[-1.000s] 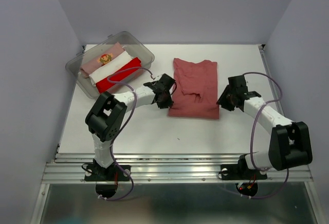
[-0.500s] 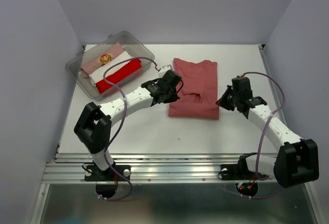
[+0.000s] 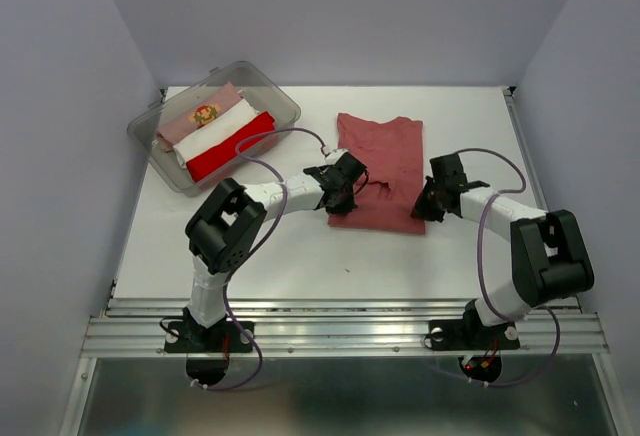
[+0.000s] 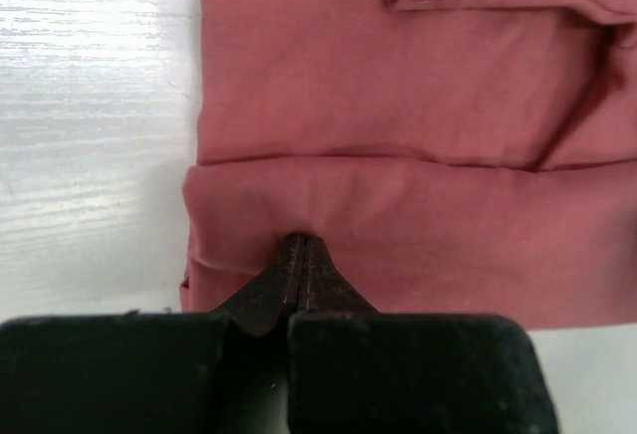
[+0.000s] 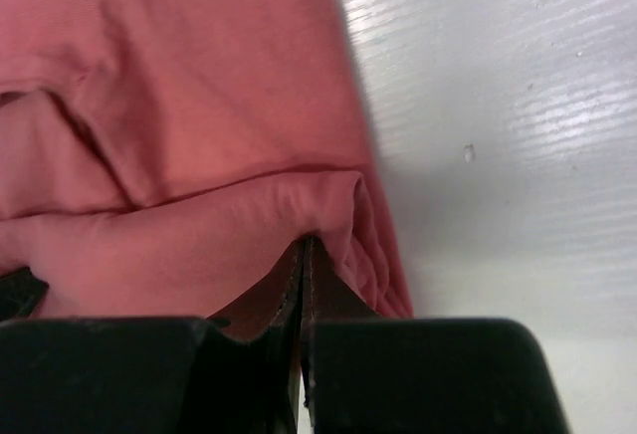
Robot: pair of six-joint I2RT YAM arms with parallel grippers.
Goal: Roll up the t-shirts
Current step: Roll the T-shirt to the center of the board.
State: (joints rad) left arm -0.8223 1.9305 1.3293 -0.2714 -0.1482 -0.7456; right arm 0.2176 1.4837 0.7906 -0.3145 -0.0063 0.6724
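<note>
A muted brick-red t-shirt (image 3: 380, 156) lies folded in a long strip on the white table (image 3: 300, 246). My left gripper (image 3: 343, 196) is at its near left corner and my right gripper (image 3: 424, 202) at its near right corner. In the left wrist view the gripper (image 4: 301, 241) is shut, its tips buried in a raised fold of the shirt's (image 4: 398, 86) near edge. The right wrist view shows the same: the gripper (image 5: 307, 244) is shut, pinching the turned-over edge of the cloth (image 5: 199, 86). Pale pink (image 3: 205, 114), white (image 3: 215, 131) and bright red (image 3: 232, 148) folded t-shirts lie in the tub.
A clear plastic tub (image 3: 288, 108) stands at the back left of the table. Lilac walls close in the left, right and back. A metal rail (image 3: 340, 321) runs along the near edge, where both arm bases are bolted.
Both grippers have closed on the shirt's near edge. The arms have moved in to its near corners, and that edge is now lifted into a fold.
</note>
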